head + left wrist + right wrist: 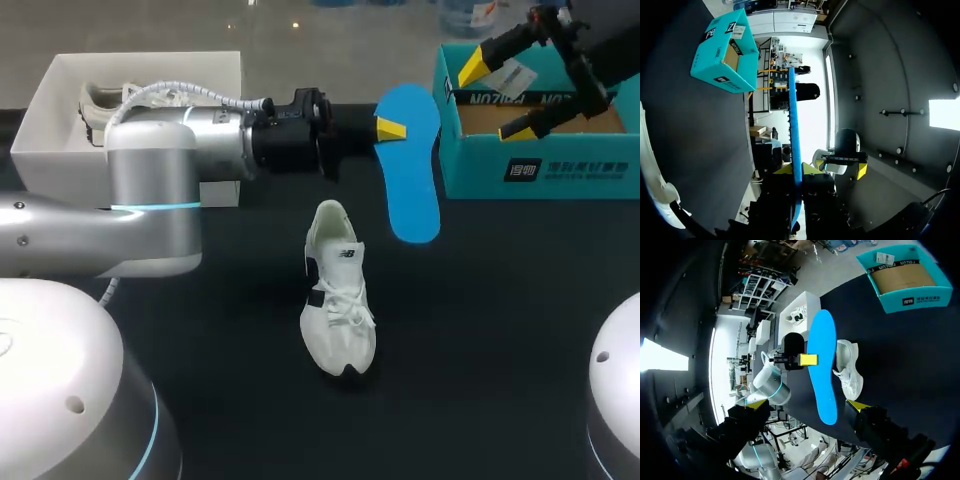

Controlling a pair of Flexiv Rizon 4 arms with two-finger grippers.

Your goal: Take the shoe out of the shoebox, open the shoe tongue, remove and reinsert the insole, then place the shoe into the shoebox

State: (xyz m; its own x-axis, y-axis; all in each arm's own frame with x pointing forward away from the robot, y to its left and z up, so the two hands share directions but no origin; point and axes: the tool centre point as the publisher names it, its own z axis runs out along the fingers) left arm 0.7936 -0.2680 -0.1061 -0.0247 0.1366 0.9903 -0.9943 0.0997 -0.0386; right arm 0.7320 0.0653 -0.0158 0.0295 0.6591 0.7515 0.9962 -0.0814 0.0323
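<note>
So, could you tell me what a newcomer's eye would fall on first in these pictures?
The bright blue insole stands out first, gripped at its edge by the left gripper over the far middle of the table. Nearer lies the white shoe, alone on the dark top. At the far right stands the teal shoebox, with the open right gripper above it.

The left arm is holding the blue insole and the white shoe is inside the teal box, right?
Not quite. The left arm is holding the blue insole, but the white shoe is not inside the teal box: it lies on the black table, outside the box. The head view shows it.
</note>
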